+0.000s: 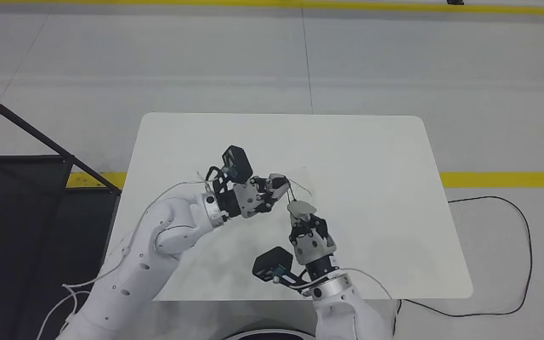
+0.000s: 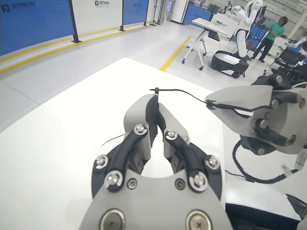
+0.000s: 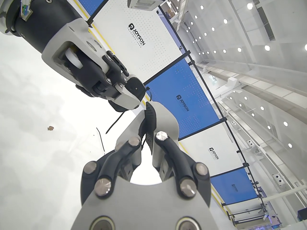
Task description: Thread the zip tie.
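Observation:
A thin black zip tie is held above the white table between both grippers. My left gripper is shut on it just below its small square head. From the head the strap arcs across to my right gripper, which is shut on the strap's other part. In the right wrist view my right gripper pinches the tie close to the left gripper, and a loose end of the zip tie hangs down beneath them. From above, the two grippers nearly meet near the table's middle.
A short thin black strand and a small brown speck lie on the table under the grippers. The table's far half and right side are bare. Beyond the table edge is open floor with yellow lines.

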You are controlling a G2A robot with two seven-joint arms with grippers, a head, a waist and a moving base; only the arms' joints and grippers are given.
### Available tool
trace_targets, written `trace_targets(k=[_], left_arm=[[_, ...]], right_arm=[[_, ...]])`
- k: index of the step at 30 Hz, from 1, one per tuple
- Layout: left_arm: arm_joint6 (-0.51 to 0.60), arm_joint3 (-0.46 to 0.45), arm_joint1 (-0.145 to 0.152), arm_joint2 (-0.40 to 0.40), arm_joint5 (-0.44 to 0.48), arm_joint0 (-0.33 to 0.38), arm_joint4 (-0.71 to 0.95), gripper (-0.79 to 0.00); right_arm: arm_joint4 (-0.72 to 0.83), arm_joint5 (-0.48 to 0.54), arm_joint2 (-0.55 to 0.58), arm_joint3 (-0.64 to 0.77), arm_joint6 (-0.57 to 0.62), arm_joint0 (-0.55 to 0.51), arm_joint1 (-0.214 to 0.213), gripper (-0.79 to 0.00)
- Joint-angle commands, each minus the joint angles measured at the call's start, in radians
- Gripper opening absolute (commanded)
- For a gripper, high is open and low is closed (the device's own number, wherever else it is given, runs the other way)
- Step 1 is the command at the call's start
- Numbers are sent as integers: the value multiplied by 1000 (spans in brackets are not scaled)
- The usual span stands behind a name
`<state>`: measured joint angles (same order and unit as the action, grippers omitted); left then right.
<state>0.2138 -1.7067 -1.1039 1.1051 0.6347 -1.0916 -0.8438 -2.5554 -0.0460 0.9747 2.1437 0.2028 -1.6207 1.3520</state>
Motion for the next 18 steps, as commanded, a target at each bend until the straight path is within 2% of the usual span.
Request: trace_targets(k=[1, 6, 18], left_arm=[[-20, -8, -1, -6, -18, -10, -50, -785], [-59, -15, -6, -23, -36, -23, -109, -785], [-116, -16, -10, -11, -31, -35, -114, -785]], right_arm=[[-1, 3, 1, 3, -3, -3, 0, -785], [-1, 15, 3, 8, -9, -4, 0, -785], [-2, 49, 2, 3, 19, 14, 4, -785]])
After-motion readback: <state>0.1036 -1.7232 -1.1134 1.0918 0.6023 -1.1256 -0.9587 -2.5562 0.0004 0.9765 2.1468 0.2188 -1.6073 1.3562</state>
